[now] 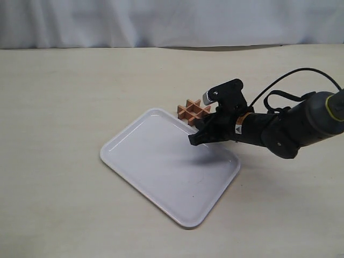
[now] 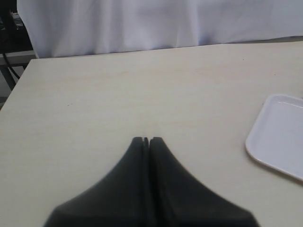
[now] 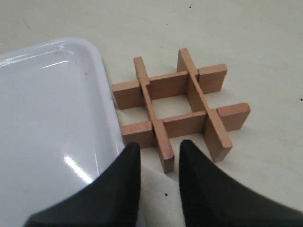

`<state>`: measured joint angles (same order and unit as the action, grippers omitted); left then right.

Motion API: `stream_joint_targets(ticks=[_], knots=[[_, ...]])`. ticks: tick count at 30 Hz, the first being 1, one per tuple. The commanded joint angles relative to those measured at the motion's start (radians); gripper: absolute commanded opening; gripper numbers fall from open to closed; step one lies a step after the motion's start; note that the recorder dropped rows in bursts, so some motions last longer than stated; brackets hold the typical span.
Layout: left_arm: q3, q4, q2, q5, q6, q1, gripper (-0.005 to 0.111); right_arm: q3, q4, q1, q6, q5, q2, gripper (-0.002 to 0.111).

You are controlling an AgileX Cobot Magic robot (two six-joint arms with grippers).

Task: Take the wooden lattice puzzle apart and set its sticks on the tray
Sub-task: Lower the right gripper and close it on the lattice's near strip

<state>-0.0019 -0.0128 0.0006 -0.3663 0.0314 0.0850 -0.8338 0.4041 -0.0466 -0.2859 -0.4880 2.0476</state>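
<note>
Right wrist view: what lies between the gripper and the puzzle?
Nothing but bare table, as the right wrist view shows; one stick end of the puzzle points into the open right gripper.

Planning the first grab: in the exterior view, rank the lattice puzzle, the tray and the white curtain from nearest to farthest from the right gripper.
1. The tray, its rim right by the right gripper, and the wooden lattice puzzle, just beyond the fingertips: too close to call.
2. The white curtain, across the back of the scene: clearly farthest.
</note>
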Motion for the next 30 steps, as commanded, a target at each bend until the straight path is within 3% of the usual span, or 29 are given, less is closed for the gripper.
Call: stream_joint_targets(ticks=[1,17,30], knots=[[0.002,-0.002,-0.001,0.013,-0.002,0.009,0.0,-0.003,0.004,0.0,0.013,-0.015,-0.002,0.007],[0.002,-0.002,-0.001,0.013,-0.002,0.009,0.0,-0.001,0.004,0.0,0.018,-0.019,-0.01,0.005],[0.002,-0.002,-0.001,0.013,-0.002,0.009,0.0,0.119,-0.029,0.0,0.05,-0.176,-0.193,0.005]])
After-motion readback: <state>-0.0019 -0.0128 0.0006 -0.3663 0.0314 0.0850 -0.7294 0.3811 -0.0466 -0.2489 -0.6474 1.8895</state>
